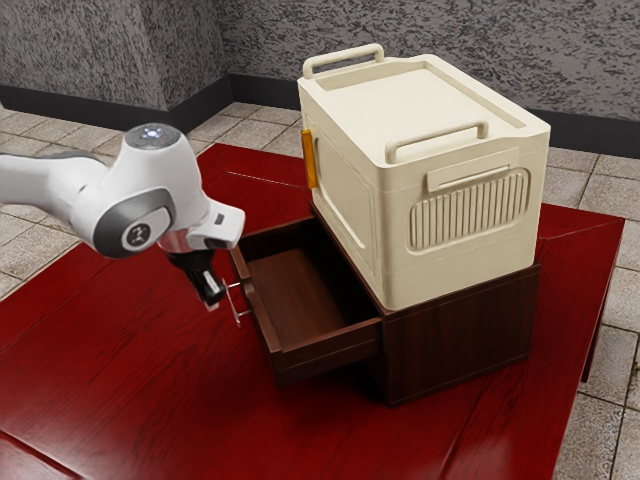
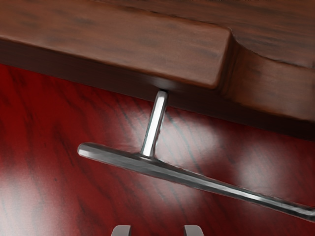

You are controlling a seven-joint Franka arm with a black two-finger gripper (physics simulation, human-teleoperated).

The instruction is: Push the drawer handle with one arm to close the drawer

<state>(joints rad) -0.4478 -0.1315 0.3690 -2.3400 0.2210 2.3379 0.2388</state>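
My black two-finger gripper [image 2: 157, 230] is empty, its two fingertips parted with nothing between them. It points down, tilted, just outside the open drawer. Near the fingertips, on the drawer's side of them, is the slim silver metal bar handle [image 2: 197, 181]; I see a narrow gap rather than contact. I am by the end of the bar where one of its short posts runs into the wood, not at its middle.

Beyond the handle is the dark brown wooden drawer [image 1: 330, 338], pulled well out of its dark brown wooden cabinet [image 1: 460, 335], so I can look down into it. The cabinet stands on the glossy red wooden table [image 1: 130, 360], and a cream plastic box with raised carrying handles [image 1: 345, 200] sits on top of it.

I judge that I am at the end of the approach, with the push to come and the closing all left to do. The next move calls for bringing my fingertips against the outer side of the bar, then driving level toward the cabinet, straight along the drawer's travel. Shifting toward the bar's middle first would be wiser: a shove at one end could skew the drawer, or let me slip off the thin metal.
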